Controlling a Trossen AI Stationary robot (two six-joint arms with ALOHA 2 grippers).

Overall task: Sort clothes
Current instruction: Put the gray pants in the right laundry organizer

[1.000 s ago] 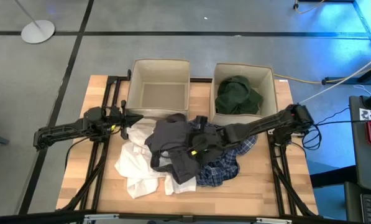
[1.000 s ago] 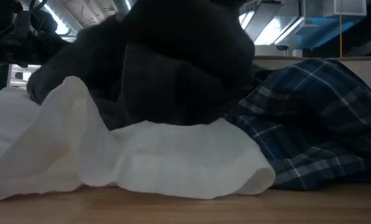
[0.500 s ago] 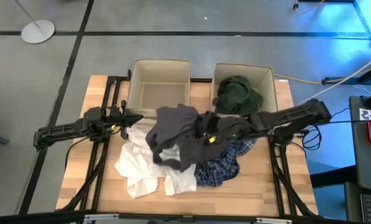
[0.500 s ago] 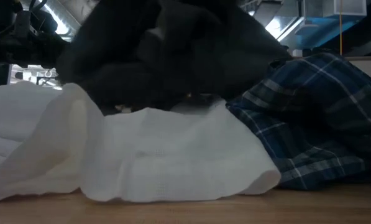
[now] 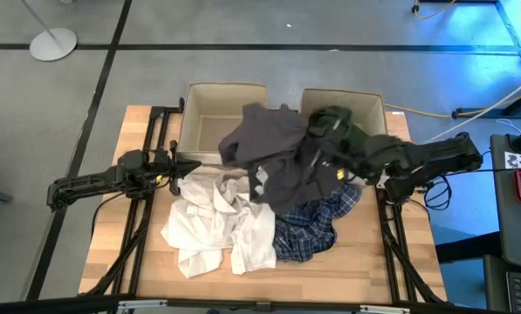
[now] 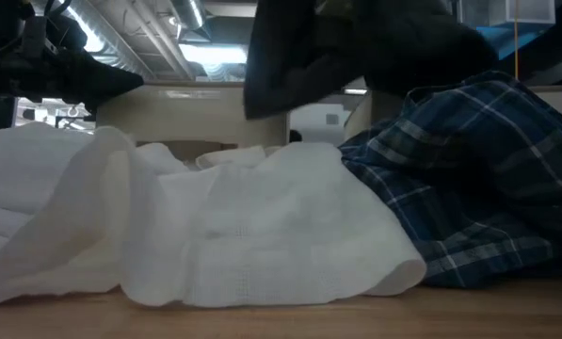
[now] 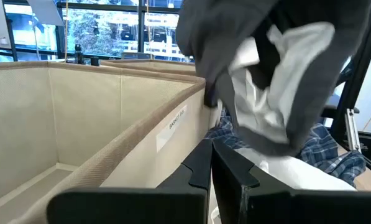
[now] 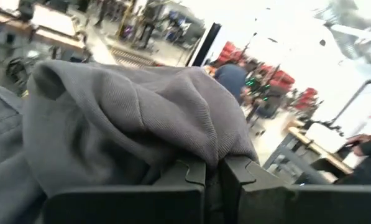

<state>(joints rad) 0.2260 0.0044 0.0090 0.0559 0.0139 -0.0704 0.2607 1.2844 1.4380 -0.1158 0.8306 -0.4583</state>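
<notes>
Item: dark grey soft fabric garment (image 5: pixel 273 157), held aloft, pinched in the right claw (image 5: pixel 323 157), whose fingers are pressed together on a fold of it. The cloth hangs below and to the left of this claw, trailing across the gap between the two beige square fabric boxes (image 5: pixel 225 118).

Beneath the claw: blue-and-white plaid shirt (image 5: pixel 317 228) and crumpled white shirts (image 5: pixel 216 228) on the wooden worktop (image 5: pixel 112 253). Just beyond the claw: dark green garment (image 5: pixel 347 131), already lying in the right-hand box.

Left claw (image 5: pixel 174 165): pressed together, holding nothing, parked beside the left box's near wall.

Handling note: the trailing hem is best lifted clear of the box rims before release, or it may drape over an edge.

Clearance: the left box is seen empty; open room lies above both boxes.
</notes>
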